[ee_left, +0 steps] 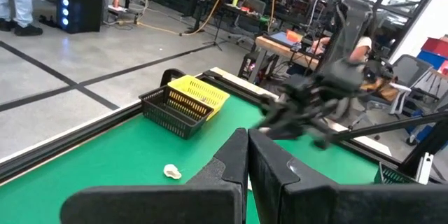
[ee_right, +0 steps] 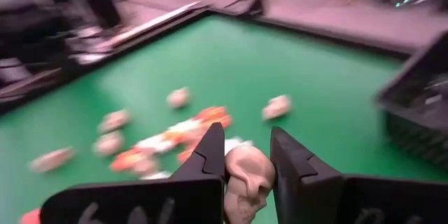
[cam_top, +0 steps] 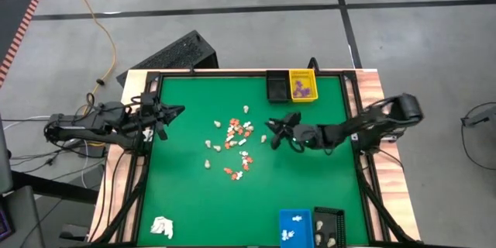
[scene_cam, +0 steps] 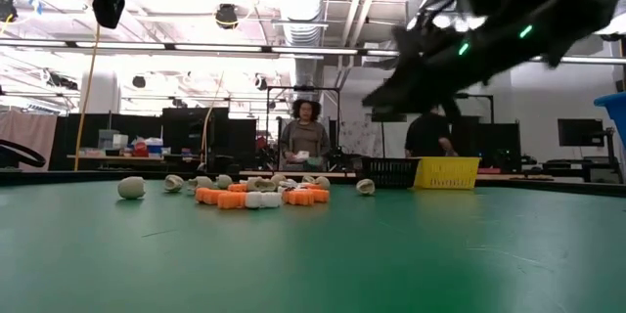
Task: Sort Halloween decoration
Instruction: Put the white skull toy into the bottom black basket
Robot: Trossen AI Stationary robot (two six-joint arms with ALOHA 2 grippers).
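The right end effector (ee_right: 241,161) hangs above the green counter (cam_top: 194,194), its two dark fingers (ee_right: 210,155) narrowed onto a cream-beige skull-shaped piece (ee_right: 246,175) that sits between them; the lower part of that piece is cut off at the edge of the right wrist view. Just ahead of this end effector, toward the middle of the counter, lies the scattered cluster of Halloween decoration pieces (cam_top: 235,141), orange-red, white and cream, blurred in the wrist view so that single shapes are hard to tell. Beyond it to one side stand a yellow bin (cam_top: 303,85) with purple pieces inside and a black basket (cam_top: 277,87) beside it. In the low view the right arm is only a dark smear overhead, and its fingers cannot be made out there. The left end effector (ee_left: 246,155) waits at the counter's left edge, fingers pressed together with nothing between them; the nearest cream pieces lie well away from it, toward the cluster. A blue bin (cam_top: 294,226) and another black basket (cam_top: 328,228) sit at the near edge, partly cut off, and a white wadded lump (cam_top: 162,227) lies well apart from both arms. A person (scene_cam: 306,135) stands in the room behind.
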